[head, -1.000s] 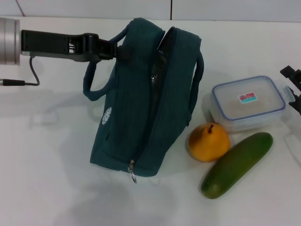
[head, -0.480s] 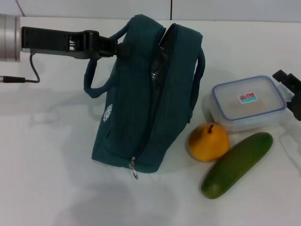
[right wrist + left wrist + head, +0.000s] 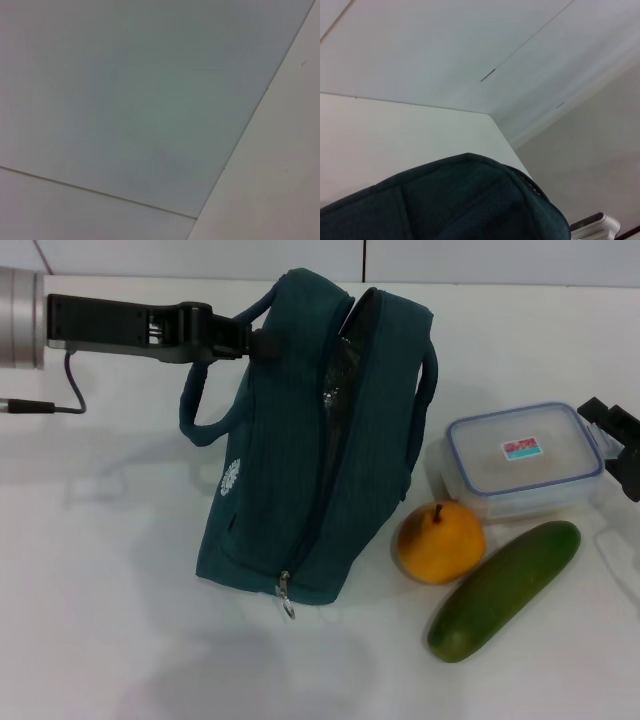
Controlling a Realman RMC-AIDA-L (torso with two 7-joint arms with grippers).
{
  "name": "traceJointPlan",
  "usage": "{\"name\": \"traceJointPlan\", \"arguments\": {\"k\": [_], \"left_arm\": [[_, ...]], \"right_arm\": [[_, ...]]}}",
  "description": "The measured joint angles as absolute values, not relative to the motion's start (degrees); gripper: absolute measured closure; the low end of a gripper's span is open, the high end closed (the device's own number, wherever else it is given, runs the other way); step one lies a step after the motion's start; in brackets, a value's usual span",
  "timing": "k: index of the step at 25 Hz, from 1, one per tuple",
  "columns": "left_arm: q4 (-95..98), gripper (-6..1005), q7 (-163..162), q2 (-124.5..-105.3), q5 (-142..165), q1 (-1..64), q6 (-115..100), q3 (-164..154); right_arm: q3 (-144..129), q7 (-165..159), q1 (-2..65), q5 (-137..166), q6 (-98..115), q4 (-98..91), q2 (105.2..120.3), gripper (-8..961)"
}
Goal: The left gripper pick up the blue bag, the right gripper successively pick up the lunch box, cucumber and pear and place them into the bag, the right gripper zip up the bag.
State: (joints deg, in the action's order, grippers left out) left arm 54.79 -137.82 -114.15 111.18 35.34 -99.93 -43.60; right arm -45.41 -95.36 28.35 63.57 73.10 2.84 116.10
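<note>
Blue bag: stands on its narrow end on the white worktop, leaning a little, zipper open along the top with the silvery lining showing; the metal ring pull hangs at the low end nearest me. My left wrist view shows the bag's dark top edge, with the worktop and the wall beyond.
Left gripper: my left arm reaches in level from the left side, silver wrist at the frame's edge, black fingers closed on the near loop handle where it meets the bag's top.
Lunch box: flat on the worktop to the right of the bag, lid on, apart from the bag.
Pear: just in front of the lunch box, beside the bag's lower side, stem up.
Cucumber: lies slantwise, touching or nearly touching the pear.
Right gripper: at the right edge, just beside the lunch box's far end; only part of it shows, so I cannot tell how far my fingers are spread.
</note>
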Motion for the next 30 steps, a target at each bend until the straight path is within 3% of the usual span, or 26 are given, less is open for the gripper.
{"name": "traceJointPlan", "arguments": {"k": [3, 25, 27, 30], "left_arm": [[54.90, 946, -137.86, -114.19, 111.18, 35.34, -99.93, -43.60], [54.58, 946, -138.02, -114.44, 110.04, 35.72, -99.97, -43.59], [54.58, 946, -138.01, -114.42, 110.01, 35.71, -99.99, -43.59], [54.57, 946, -138.00, -114.40, 110.00, 35.75, -99.98, -43.59]], "right_arm": [[-45.38, -95.36, 28.31, 63.55, 73.37, 3.14, 116.10, 499], [-45.35, -95.36, 26.55, 63.53, 76.33, 3.43, 116.10, 733], [-45.31, -95.51, 26.43, 63.54, 76.64, 3.42, 116.11, 860], [-45.10, -96.46, 26.28, 63.53, 77.09, 3.32, 116.09, 862]]}}
